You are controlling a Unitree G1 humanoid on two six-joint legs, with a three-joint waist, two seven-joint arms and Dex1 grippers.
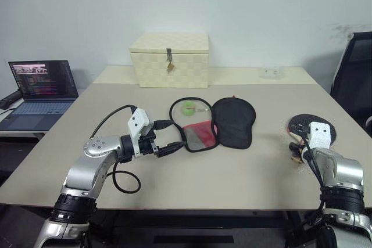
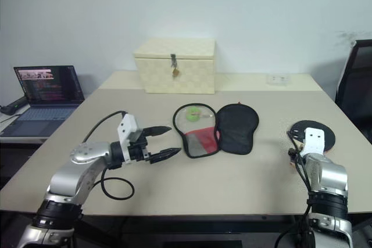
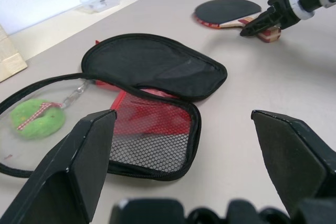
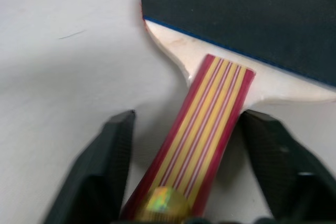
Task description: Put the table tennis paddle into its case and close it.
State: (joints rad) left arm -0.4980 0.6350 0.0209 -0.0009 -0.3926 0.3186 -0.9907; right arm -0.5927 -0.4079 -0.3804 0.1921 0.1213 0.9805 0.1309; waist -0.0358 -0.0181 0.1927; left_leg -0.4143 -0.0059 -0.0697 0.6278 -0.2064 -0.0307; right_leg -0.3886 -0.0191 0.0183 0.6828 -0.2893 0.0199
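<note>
Starting at the left, one laptop [image 1: 42, 88] stands open on a side desk beside the table [image 1: 174, 178]. The left gripper [image 2: 161, 142] hovers above the table with its two fingers spread wide apart, holding nothing and touching nothing, pointed toward the case [image 1: 212, 123] just beyond its tips. One case is present, lying unzipped and folded open flat at the table's middle: one half shows the red panel and mesh pocket with a single green ball tag [image 3: 38, 118] inside the zip line, the other half is plain black fabric. Behind it, near the wall, sits one cream woven box [image 1: 170, 59] with its latch down, and farther right a small clear container [image 1: 271, 72]. One table tennis paddle [image 3: 227, 12] lies flat on the table at the right, well apart from the case, black face up. The right gripper [image 4: 184, 166] straddles the striped handle [image 4: 202, 129], one finger on each side, partly drawn in; a gap shows on both sides, so no clamp on the handle can be confirmed. One black chair [image 1: 354, 79] stands at the far right.
</note>
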